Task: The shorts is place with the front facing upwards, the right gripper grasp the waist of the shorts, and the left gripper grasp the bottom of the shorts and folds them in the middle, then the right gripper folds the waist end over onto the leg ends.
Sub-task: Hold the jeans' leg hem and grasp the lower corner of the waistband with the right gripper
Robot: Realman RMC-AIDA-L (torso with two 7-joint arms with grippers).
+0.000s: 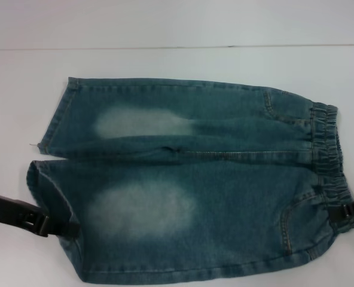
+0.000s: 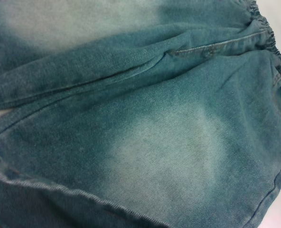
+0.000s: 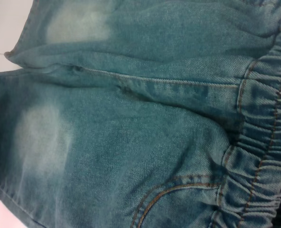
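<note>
Blue denim shorts (image 1: pixel 195 185) lie flat and front up on the white table (image 1: pixel 165 66). The elastic waist (image 1: pixel 325 149) points right and the two legs point left. My left gripper (image 1: pixel 66 228) is at the hem of the near leg, a black finger lying over the denim, shut on that hem. My right gripper (image 1: pixel 341 210) is at the near end of the waistband, shut on it. The left wrist view is filled by the faded near leg (image 2: pixel 169 142). In the right wrist view the gathered waistband (image 3: pixel 259 142) and a front pocket seam (image 3: pixel 178 185) show close up.
The table's far edge (image 1: pixel 177 47) runs behind the shorts, with bare white surface between it and the far leg (image 1: pixel 165 113). Bare table also shows to the left of the leg hems.
</note>
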